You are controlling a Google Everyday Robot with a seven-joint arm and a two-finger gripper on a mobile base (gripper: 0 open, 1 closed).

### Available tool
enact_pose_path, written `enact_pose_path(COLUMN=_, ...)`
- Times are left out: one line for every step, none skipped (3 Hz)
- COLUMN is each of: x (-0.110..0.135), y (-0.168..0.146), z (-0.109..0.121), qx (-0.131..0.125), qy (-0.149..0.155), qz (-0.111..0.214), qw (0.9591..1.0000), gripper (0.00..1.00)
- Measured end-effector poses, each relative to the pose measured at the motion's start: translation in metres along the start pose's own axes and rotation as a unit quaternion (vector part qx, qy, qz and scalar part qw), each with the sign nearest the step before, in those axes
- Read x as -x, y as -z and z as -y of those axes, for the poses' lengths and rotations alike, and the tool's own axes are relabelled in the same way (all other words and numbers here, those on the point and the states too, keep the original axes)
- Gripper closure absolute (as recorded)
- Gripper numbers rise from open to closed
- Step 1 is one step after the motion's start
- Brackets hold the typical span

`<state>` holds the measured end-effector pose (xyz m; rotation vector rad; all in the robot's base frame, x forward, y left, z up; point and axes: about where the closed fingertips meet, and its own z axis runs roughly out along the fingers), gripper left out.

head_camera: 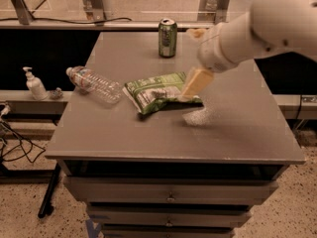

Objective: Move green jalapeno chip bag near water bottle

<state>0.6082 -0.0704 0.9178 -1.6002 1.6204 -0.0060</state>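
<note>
The green jalapeno chip bag [157, 93] lies flat near the middle of the grey table [233, 128], crumpled, with its white label facing up. The water bottle [94, 84] lies on its side just left of the bag, a small gap between them, its cap pointing to the far left. My gripper [192, 64] is over the bag's right end, open. One tan finger [194, 83] points down to the bag's right edge and the other [196, 32] is held higher up behind it. The gripper holds nothing.
A green soda can [167, 37] stands upright at the back middle of the table. A white pump dispenser bottle [34, 84] stands on a low ledge to the left of the table. Cables lie on the floor at the left. Drawers are below the tabletop.
</note>
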Motion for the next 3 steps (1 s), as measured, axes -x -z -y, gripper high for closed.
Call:
enact_pose_path(x=-0.036, y=0.043, z=0.038, qx=-0.029, qy=-0.008, qz=0.019, qw=0.9994, gripper=0.00)
enact_pose_path(x=-0.080, y=0.082, z=0.078, qx=-0.070, qy=-0.012, qz=0.050, qw=0.9962, gripper=0.00)
enact_pose_path(x=-0.073, y=0.096, z=0.100, qx=-0.094, qy=-0.003, qz=0.060, qw=0.9937, gripper=0.00)
